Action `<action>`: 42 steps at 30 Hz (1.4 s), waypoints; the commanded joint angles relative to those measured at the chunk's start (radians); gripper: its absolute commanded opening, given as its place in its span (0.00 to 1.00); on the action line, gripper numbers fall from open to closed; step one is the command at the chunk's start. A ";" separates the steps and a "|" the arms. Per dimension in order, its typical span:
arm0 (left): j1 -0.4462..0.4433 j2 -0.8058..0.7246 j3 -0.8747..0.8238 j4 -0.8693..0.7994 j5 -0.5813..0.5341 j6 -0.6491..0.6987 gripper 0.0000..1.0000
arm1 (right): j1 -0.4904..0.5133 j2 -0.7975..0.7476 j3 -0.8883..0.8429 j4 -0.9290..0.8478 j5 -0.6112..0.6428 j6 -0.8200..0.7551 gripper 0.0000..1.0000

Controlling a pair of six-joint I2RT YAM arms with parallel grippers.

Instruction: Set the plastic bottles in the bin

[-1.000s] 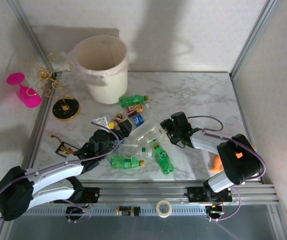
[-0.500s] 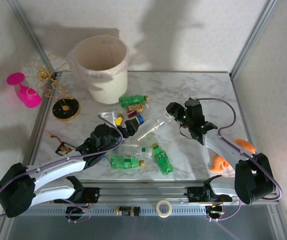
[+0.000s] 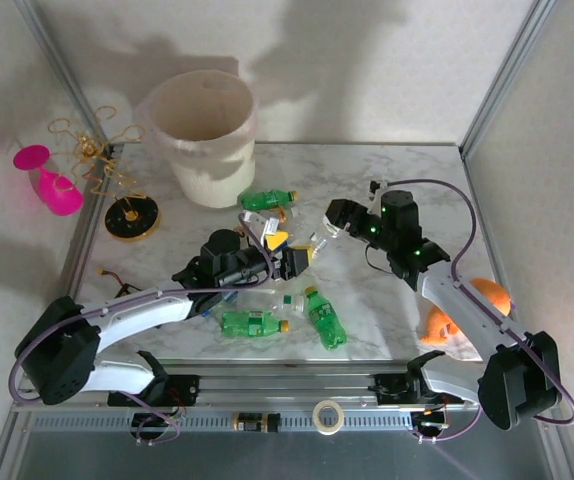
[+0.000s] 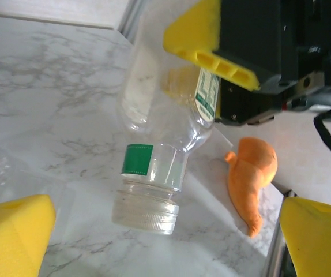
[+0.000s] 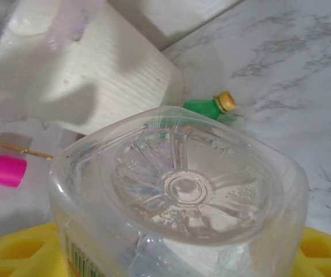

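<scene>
One clear bottle [image 5: 180,193] sits clamped in right jaws; left jaws gape.

A clear crushed bottle [image 5: 183,190] is being gripped near its base by the right pincer [image 3: 333,224]. Two green bottles [image 3: 252,323] are lying flat at the marble tabletop's [image 3: 407,180] near side; a third green bottle [image 3: 265,200] is lying near the upright cream bin [image 3: 207,175].

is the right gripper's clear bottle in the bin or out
Out: the right gripper holds the clear plastic bottle mid-table, apart from the cream-white round bin.
</scene>
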State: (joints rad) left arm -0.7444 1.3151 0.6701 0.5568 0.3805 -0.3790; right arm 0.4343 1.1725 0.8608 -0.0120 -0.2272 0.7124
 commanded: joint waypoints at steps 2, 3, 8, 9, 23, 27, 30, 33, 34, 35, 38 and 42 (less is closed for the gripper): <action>0.008 0.044 0.045 0.011 0.101 0.030 0.98 | -0.003 -0.033 0.058 -0.024 -0.087 -0.062 0.58; 0.007 0.052 0.049 0.015 0.105 0.027 0.98 | -0.002 -0.033 0.059 -0.020 -0.103 -0.061 0.58; 0.004 0.101 0.089 0.032 0.153 0.012 0.97 | -0.002 -0.028 0.057 0.008 -0.178 -0.056 0.58; 0.002 0.110 0.097 0.030 0.161 0.012 0.96 | -0.001 -0.028 0.055 0.011 -0.185 -0.054 0.58; -0.007 0.204 0.164 0.004 0.196 -0.004 0.56 | -0.002 -0.042 0.030 0.015 -0.224 -0.063 0.57; -0.007 0.200 0.169 0.000 0.174 -0.003 0.46 | -0.002 -0.045 0.031 0.000 -0.207 -0.073 0.62; -0.007 0.192 0.172 -0.010 0.149 0.000 0.42 | -0.003 -0.053 0.041 -0.033 -0.159 -0.093 0.78; -0.006 0.177 0.172 -0.024 0.111 0.007 0.39 | -0.002 -0.077 0.050 -0.054 -0.101 -0.116 0.93; -0.005 0.171 0.172 -0.030 0.095 0.012 0.39 | -0.003 -0.090 0.050 -0.059 -0.077 -0.123 0.96; -0.004 0.163 0.172 -0.041 0.075 0.019 0.38 | -0.005 -0.106 0.050 -0.064 -0.051 -0.128 0.98; 0.007 0.141 0.192 -0.095 0.018 0.057 0.36 | -0.005 -0.150 0.043 -0.074 0.016 -0.148 0.99; 0.043 0.119 0.253 -0.183 -0.031 0.112 0.35 | -0.005 -0.198 0.006 -0.068 0.074 -0.169 0.99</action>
State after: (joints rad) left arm -0.7292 1.4845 0.8543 0.4274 0.4179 -0.3279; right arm 0.4343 1.0046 0.8902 -0.0746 -0.2287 0.5804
